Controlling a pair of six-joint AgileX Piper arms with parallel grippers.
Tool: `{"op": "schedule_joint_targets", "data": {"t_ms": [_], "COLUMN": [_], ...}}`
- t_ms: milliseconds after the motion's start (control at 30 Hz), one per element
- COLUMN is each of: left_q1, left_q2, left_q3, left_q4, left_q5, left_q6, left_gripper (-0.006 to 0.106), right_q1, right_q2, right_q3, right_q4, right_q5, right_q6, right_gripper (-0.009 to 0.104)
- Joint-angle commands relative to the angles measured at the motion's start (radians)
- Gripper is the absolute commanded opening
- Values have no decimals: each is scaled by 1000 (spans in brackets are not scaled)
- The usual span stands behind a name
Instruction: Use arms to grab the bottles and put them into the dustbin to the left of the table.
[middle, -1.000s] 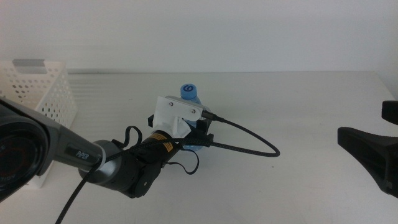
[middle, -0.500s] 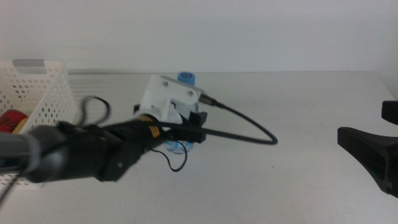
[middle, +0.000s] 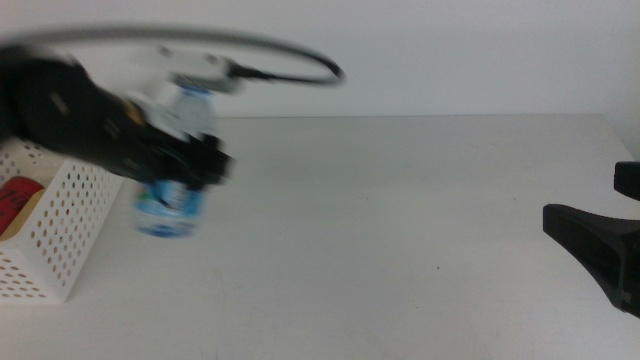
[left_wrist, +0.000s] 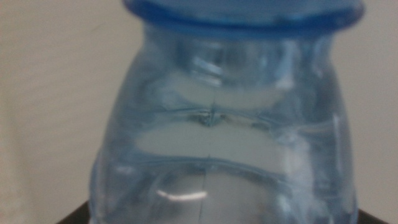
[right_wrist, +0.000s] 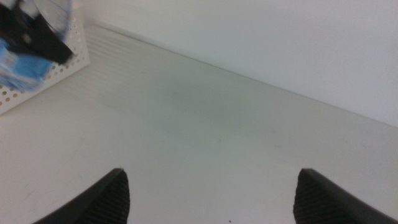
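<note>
My left gripper (middle: 192, 165) is shut on the clear water bottle (middle: 170, 195) with a blue cap and holds it upright in the air, just right of the dustbin (middle: 60, 235). The arm is motion-blurred. In the left wrist view the bottle (left_wrist: 224, 124) fills the picture between the jaws. The white perforated dustbin stands at the table's left edge, with the red soda can (middle: 18, 196) inside and something tan beside it. My right gripper (right_wrist: 211, 193) is open and empty, waiting raised at the right edge (middle: 588, 200).
The right wrist view shows the held bottle (right_wrist: 22, 59) and the dustbin's wall (right_wrist: 59, 68) far across the white table (middle: 400, 230). The left arm's black cable (middle: 290, 55) arcs above the table's back edge.
The left arm has lifted the water bottle from the table's middle and swung it left, up to the dustbin's right side. The right arm has not moved.
</note>
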Motion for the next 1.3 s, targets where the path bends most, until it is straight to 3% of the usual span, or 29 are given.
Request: {"op": "schedule_joint_targets", "data": {"t_ms": [0,400,567,1267], "left_q1": [82,505,636,676], "left_q2": [-46,66,175,420], "left_q3": [-127,-477,-540,-553], "left_q4": [-26,-57,-131,-95], "left_q5": [154,538,577,473], "left_q6": [65,286,341,387], "left_gripper": [-5,-5,-5,-3], "right_q1": [4,4,4,4], "right_q2": [0,0,0,0], "right_q3": [-27,-27,-27,-27], "right_q4": [-6,-6,-6,-6], "right_q5": [-77,-76,-76,-76], "right_q6": [-14,-14,-14,-14], "right_gripper": [74,74,74,74]}}
